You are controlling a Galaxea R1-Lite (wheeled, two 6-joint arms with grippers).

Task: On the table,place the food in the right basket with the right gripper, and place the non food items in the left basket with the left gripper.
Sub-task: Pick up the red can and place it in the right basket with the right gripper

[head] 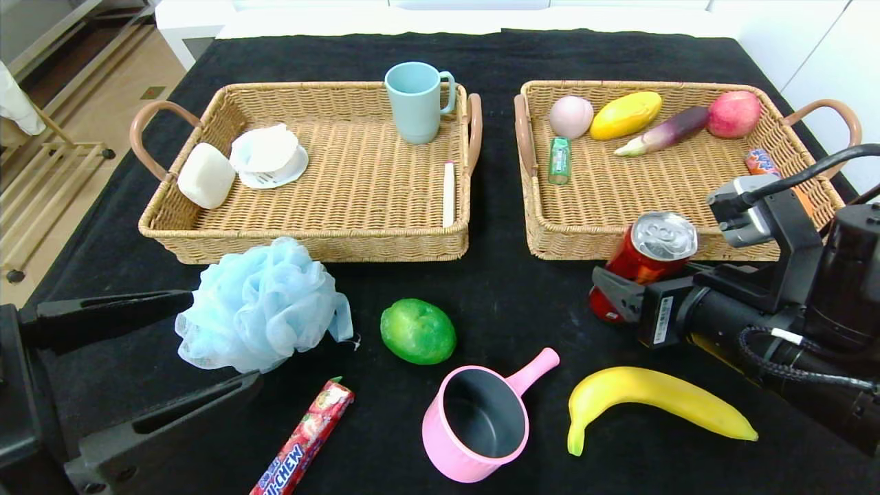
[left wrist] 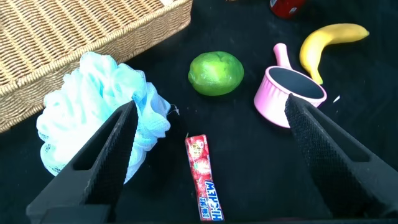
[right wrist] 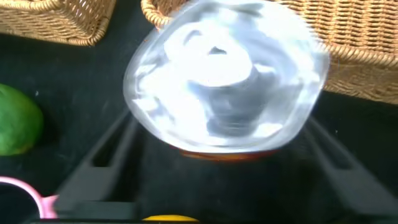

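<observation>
The right gripper (head: pixel 622 292) is closing around a red soda can (head: pixel 646 261), which stands tilted just in front of the right basket (head: pixel 790 137), its silver top near the basket's front wall. In the right wrist view the can's lid (right wrist: pixel 224 74) fills the space between the two fingers (right wrist: pixel 102 155); no writing on the can is legible.

The left gripper (head: pixel 220 344) hovers with its jaws spread wide, one finger on each side of the pale blue bath pouf (head: pixel 258 306), which lies on the black tablecloth (head: pixel 495 302) in front of the left basket (head: pixel 165 227). The left wrist view shows one finger (left wrist: pixel 106 155) against the pouf and the other well apart.

Loose on the cloth are a green lime (head: pixel 418 331), a pink saucepan (head: pixel 481 419), a yellow banana (head: pixel 653 405) and a red candy stick printed "HI-CHEW" (head: pixel 302 440).

The left basket holds a white soap bar (head: pixel 205 175), a white dish (head: pixel 268 158), a teal mug (head: pixel 416 101) and a pale stick (head: pixel 449 194). The right basket holds a peach (head: pixel 570 116), a mango (head: pixel 625 115), a purple eggplant (head: pixel 663 130), a red apple (head: pixel 734 113), a small green bottle (head: pixel 559 159) and an orange packet (head: pixel 762 162) whose print is unreadable.
</observation>
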